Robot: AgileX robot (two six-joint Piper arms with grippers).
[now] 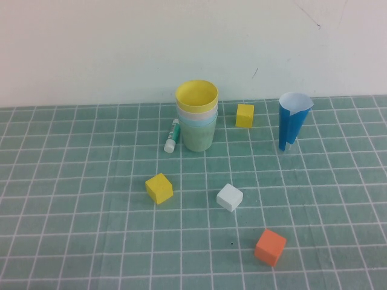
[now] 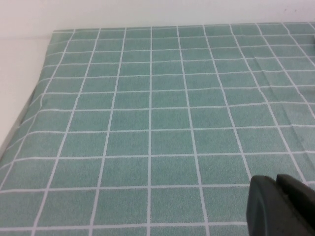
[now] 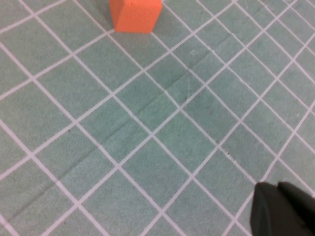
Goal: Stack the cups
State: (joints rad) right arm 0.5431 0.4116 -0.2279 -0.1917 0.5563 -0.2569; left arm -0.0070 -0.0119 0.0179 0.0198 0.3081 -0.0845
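Nearest, the left tool (image 2: 283, 206) and right tool (image 3: 285, 211) hover high over bare bench (image 1: 72, 241), both pressed together and holding nothing. Past the orange cube (image 1: 270, 246), white cube (image 1: 230, 197) and yellow cube (image 1: 159, 188), the cups (image 1: 197, 116) already sit nested; best left undisturbed, arms clear.

A green gridded table (image 1: 72, 181) carries the nested cups (image 1: 197, 118), a dark-blue cone (image 1: 292, 121), a glue stick (image 1: 172, 135), two yellow blocks (image 1: 159, 188), a white block (image 1: 230, 197) and an orange block (image 1: 269, 246).

both tools (image 2: 283, 206) (image 3: 285, 209) cut off by frame edges.
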